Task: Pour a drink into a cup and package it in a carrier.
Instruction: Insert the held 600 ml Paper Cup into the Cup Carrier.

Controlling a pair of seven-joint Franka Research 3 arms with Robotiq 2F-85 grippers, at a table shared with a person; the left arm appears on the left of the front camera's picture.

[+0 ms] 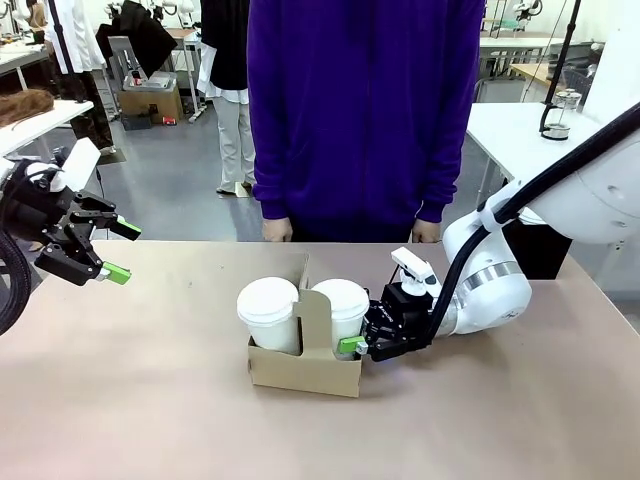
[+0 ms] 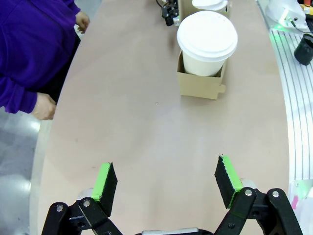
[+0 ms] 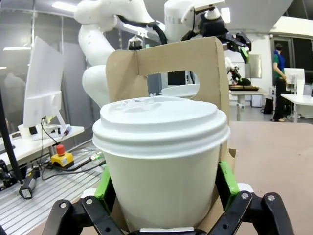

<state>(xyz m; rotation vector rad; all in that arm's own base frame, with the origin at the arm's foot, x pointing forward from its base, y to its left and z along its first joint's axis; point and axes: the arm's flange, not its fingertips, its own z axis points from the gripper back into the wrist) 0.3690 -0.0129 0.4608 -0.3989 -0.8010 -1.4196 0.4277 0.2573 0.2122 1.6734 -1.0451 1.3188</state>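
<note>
Right arm: reaching in low from the right side of the light brown table (image 1: 150, 400), wrist bent down near the tabletop, right gripper (image 1: 362, 344) up against the right-hand cup.
Right gripper state: green pads (image 3: 226, 178) sitting either side of the tall white paper cup with a white plastic lid (image 3: 161, 161), right by its wall; can't tell if actually gripping or just let go.
Left arm: parked up and off to the left, well clear of everything, left gripper (image 1: 116, 250) hanging above the table edge, tilted down toward the tabletop.
Left gripper state: spread wide, nothing between the green pads (image 2: 104, 180), just bare table under them.
Carrier: small brown cardboard cup holder with an upright centre handle panel (image 1: 305, 365), middle of the table, standing upright.
Cups: two lidded white cups in it, one each side of the handle panel; second lidded white cup (image 1: 268, 312) on the left side.
Person: purple sweater (image 1: 365, 110), standing at the far edge, hand (image 1: 277, 231) down at the table rim.
Writing: none readable on cups or carrier.
</note>
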